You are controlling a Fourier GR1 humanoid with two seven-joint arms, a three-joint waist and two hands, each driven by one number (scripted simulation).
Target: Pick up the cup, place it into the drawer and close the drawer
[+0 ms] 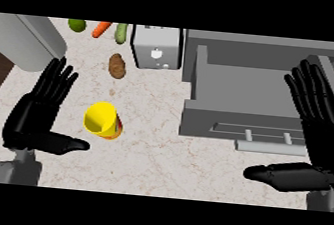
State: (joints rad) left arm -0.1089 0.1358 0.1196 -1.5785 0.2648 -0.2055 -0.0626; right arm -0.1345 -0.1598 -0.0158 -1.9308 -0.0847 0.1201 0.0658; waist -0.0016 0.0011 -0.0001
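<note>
Here's the pale marble counter (166,154), filling most of the view. On its right side, the grey drawer (221,120) stands pulled open, its box facing up and its handle bar on the near front. Top left, a big rounded grey thing (28,42) sits at the counter's edge; what it is I can't tell.

Now the hands. The right hand (324,128) is over the drawer's right side, released, fingers straight and spread, pointing away, thumb stuck out to the left just past the drawer's near front. It holds nothing. The left hand (37,108) mirrors it on the left of the counter: flat, fingers straight, thumb out to the right, nothing in it either.

Between the two, at the back, there's a silver toaster (157,48), just beside the drawer's left wall.

And the cup (102,120)! Yellow, with an orange band low down, mouth showing toward us, on the counter just right of the left hand's thumb, not touched by it. It's well left of the drawer, outside it.

Behind the cup, a brown potato (117,65) lies near the toaster. Along the back edge: a carrot (101,29), a cucumber (122,33) beside it, and a small green fruit (77,25) furthest left.
</note>
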